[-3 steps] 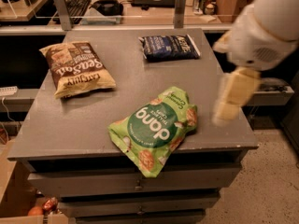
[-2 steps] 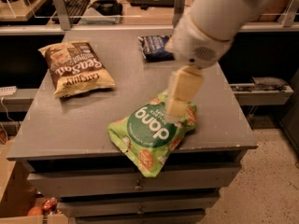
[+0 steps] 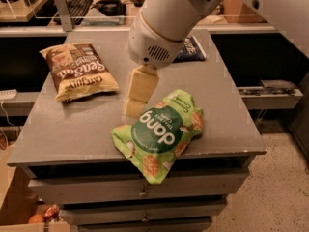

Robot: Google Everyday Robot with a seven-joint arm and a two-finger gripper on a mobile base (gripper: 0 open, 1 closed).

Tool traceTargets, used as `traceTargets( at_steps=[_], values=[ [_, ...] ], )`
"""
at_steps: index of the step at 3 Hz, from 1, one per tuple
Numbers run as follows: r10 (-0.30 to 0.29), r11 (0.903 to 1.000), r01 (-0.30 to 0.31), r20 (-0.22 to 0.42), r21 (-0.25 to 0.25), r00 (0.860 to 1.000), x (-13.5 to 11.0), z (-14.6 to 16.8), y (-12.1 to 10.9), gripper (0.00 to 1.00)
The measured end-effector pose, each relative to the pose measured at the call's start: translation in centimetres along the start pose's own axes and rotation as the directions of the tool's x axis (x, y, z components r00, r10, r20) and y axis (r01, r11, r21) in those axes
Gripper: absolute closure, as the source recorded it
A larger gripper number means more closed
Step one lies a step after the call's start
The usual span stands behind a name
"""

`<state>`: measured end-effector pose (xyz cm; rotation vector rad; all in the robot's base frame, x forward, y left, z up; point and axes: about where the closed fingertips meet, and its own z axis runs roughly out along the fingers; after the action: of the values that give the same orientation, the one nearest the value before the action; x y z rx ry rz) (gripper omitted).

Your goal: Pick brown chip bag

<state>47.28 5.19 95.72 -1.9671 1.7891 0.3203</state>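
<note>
The brown chip bag lies flat on the grey table at the back left, dark brown with cream ends and white "Sea Salt" lettering. My gripper hangs from the big white arm over the table's middle, to the right of the brown bag and apart from it, just above the upper left edge of the green "dang" bag. It holds nothing that I can see.
The green bag overhangs the table's front edge. A dark blue bag lies at the back right, partly hidden by my arm. Drawers sit under the table. A desk with a keyboard stands behind.
My arm and gripper have swung left from the table's right edge to over its middle, closer to the brown bag. The bags have not moved.
</note>
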Motion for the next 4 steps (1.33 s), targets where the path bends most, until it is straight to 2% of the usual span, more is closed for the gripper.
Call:
traceTargets(
  at_steps=[1,2,3,4],
  values=[
    [0.009,0.9999,-0.009,0.027,0.008,1.000,-0.3,0.4,-0.2,0.00],
    [0.025,0.9994,-0.027,0.072,0.020,0.997,-1.5,4.0,-3.1,0.00],
    [0.030,0.9989,-0.035,0.136,0.032,0.990,-3.6,9.5,-8.6,0.00],
    [0.038,0.9982,-0.045,0.164,0.040,0.986,-4.5,12.4,-11.8,0.00]
  ],
)
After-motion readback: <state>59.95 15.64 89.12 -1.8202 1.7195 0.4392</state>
